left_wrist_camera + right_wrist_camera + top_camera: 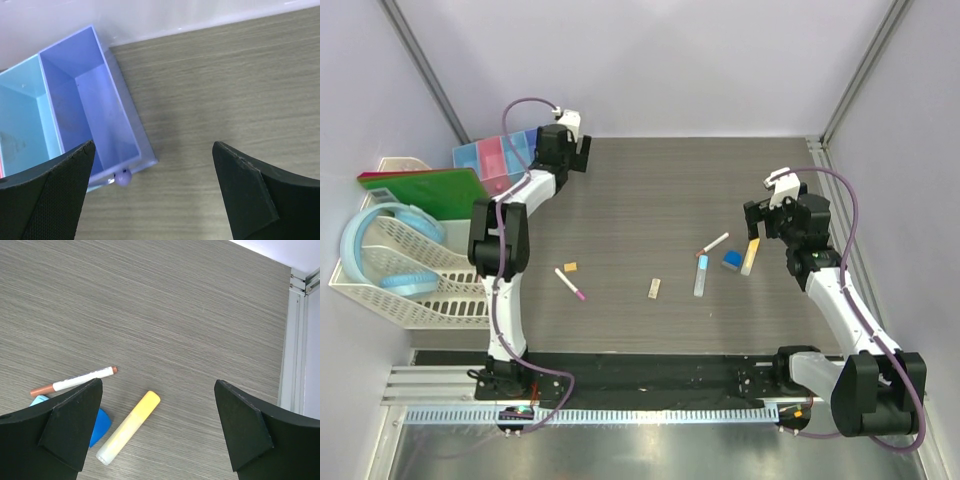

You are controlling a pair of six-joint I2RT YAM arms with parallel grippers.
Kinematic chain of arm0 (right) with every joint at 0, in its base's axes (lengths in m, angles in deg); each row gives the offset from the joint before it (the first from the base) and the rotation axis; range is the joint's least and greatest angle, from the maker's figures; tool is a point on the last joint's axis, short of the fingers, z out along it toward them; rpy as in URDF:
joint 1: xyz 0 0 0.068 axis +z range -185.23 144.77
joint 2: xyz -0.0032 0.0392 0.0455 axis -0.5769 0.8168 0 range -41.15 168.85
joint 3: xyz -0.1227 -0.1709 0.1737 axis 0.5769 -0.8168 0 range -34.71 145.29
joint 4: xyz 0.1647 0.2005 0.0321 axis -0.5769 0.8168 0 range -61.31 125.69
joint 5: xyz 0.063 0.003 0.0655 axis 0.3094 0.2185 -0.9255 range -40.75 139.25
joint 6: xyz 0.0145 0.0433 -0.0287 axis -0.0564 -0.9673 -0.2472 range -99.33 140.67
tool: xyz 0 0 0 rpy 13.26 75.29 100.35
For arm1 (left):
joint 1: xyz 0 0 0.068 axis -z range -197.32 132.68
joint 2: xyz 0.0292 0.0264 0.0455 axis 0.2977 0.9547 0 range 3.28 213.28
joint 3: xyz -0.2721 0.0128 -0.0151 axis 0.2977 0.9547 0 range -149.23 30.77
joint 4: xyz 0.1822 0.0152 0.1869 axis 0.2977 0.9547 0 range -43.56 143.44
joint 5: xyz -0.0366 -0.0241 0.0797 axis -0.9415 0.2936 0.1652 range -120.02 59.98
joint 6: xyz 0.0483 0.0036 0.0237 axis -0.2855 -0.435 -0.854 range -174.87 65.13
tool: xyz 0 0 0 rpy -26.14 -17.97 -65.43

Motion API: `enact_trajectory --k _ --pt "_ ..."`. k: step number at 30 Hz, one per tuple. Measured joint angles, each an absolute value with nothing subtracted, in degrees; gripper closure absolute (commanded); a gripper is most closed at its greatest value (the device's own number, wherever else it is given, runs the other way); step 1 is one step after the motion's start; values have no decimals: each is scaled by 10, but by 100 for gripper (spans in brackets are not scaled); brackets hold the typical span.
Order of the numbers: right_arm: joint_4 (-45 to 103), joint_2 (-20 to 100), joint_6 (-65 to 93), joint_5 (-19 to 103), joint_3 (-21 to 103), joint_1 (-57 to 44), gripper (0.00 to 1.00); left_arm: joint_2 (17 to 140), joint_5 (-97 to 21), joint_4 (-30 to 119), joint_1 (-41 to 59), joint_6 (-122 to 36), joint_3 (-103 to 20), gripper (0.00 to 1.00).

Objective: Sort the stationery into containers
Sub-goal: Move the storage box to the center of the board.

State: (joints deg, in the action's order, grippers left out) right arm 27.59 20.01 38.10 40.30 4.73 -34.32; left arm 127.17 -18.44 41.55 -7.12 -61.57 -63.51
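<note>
The containers [498, 156], four joined bins, stand at the table's far left. In the left wrist view the purple bin [85, 100] and a light blue bin [20, 115] look empty. My left gripper [575, 157] is open and empty over the table, just right of the purple bin [152, 195]. My right gripper [760, 222] is open and empty above the yellow stick [129, 426], the blue block [100, 426] and a white pen [75, 382]. The pale blue tube [701, 274], two tan pieces [655, 289] [571, 266] and a second pen [570, 284] lie mid-table.
A white lattice basket [415, 275] holding a big blue hoop [370, 250] and a green board [420, 188] stands off the table's left edge. A metal rail [295, 340] runs along the right edge. Walls close in on three sides.
</note>
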Motion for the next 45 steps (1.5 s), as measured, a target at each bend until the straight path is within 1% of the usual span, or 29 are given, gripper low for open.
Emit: enact_trajectory --k 10,16,20,29,30,33,37,45 --pt "276 199 381 396 47 -343 0 1363 -187 429 -90 -614 -749 0" --pt "276 192 380 392 47 -343 0 1409 -202 453 -105 -614 -787 0" --pt "275 187 379 390 47 -343 0 1419 -238 478 -109 -615 -790 1" --pt "275 183 379 390 46 -343 0 1419 -372 516 -109 -583 -809 6" --pt "276 183 379 390 46 -343 0 1419 -385 522 -108 -579 -808 9" --pt "276 181 379 390 46 -343 0 1417 -420 530 -102 -565 -797 9" --pt "276 175 379 390 46 -343 0 1404 -438 536 -82 -563 -764 9" --pt "276 168 379 390 46 -343 0 1389 -479 557 -36 -539 -761 9"
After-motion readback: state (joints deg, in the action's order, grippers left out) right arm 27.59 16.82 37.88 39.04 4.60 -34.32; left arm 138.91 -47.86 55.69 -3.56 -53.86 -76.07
